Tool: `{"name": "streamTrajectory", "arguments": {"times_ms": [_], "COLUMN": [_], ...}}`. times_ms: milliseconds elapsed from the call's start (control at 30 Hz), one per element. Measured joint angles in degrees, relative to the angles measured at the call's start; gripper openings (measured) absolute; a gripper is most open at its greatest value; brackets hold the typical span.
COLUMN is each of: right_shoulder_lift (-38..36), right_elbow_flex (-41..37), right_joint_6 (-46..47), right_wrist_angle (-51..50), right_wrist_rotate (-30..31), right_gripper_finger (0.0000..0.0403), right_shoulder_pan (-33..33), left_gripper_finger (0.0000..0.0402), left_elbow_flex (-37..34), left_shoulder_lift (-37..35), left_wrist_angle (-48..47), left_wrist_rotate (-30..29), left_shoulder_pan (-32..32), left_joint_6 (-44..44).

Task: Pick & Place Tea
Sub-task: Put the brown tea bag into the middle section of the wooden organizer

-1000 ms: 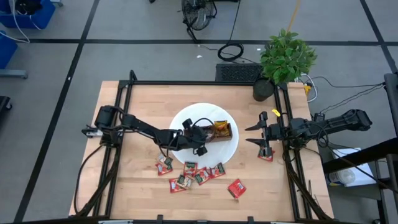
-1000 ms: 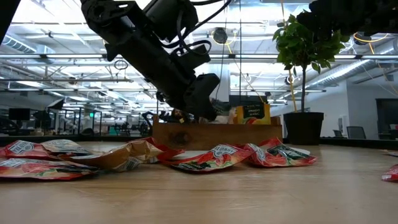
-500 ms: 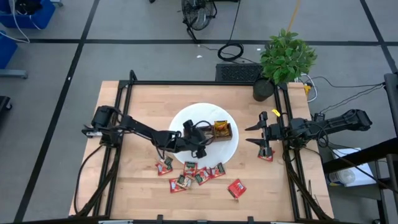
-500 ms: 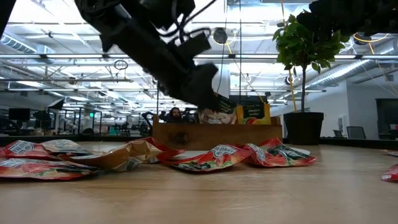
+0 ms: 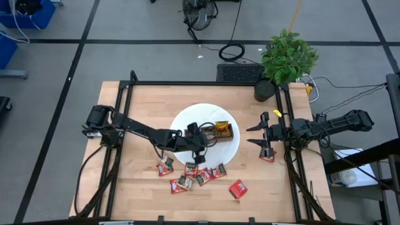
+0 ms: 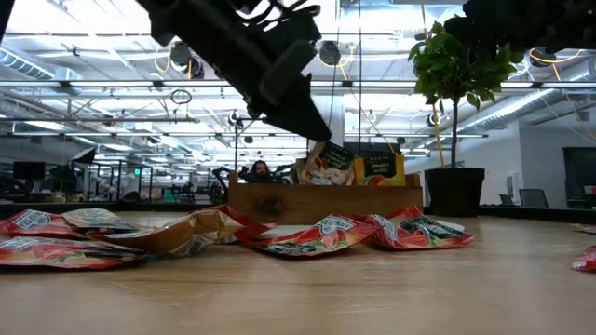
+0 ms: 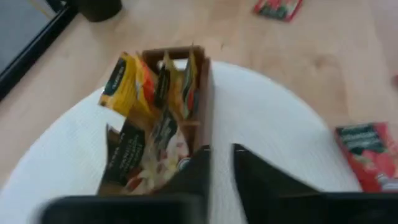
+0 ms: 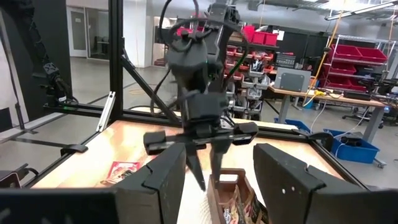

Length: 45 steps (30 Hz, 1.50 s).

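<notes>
Tea sachets (image 5: 194, 174) lie loose on the table (image 5: 137, 112), a red cluster just off the white plate's (image 5: 232, 150) near rim – others stand packed in the wooden tray (image 5: 224, 130) on that plate. Left gripper (image 5: 197, 149) hangs over the plate beside the tray, fingers nearly together with only a slim gap, empty. The loose cluster sits just beyond it, so this arm is much the nearer. Right gripper (image 5: 257, 135) waits at the table's right edge, part-open, a lone sachet (image 5: 267, 156) beside it
</notes>
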Motion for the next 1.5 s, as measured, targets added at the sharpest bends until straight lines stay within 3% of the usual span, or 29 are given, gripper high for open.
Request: {"name": "streamTrajectory", "arguments": {"times_ms": [67,200,433,767,1100,1500], "right_shoulder_lift": [0.0,0.1,0.1,0.1,0.1,0.1], "right_elbow_flex": [0.0,0.0,0.0,0.0,0.0,0.0], "right_joint_6": [0.0,-0.1,-0.1,-0.1,-0.1,-0.1], "right_wrist_angle": [0.1,0.2,-0.1,-0.1,0.3,0.0], "right_wrist_rotate": [0.0,0.0,0.0,0.0,0.0,0.0], "right_gripper_finger": [0.0172,0.0172,0.0172,0.0171,0.0171,0.0171], "right_shoulder_pan": [0.0,0.0,0.0,0.0,0.0,0.0], "left_gripper_finger": [0.0016,0.0004,0.0003,0.0001,0.0001,0.0000], "left_elbow_flex": [2.2,4.6,4.8,4.7,4.7,4.7], "left_shoulder_lift": [0.5,0.9,2.0,2.1,3.1,7.3], "left_wrist_angle": [-2.4,-9.6,-7.5,-1.5,-4.9,-7.2], "left_wrist_rotate": [-0.9,-2.1,4.2,3.5,7.0,5.4], "left_shoulder_pan": [0.4,2.5,4.4,2.9,4.9,7.4], "left_joint_6": [-0.3,-1.7,-2.6,0.7,-3.6,-6.7]}}
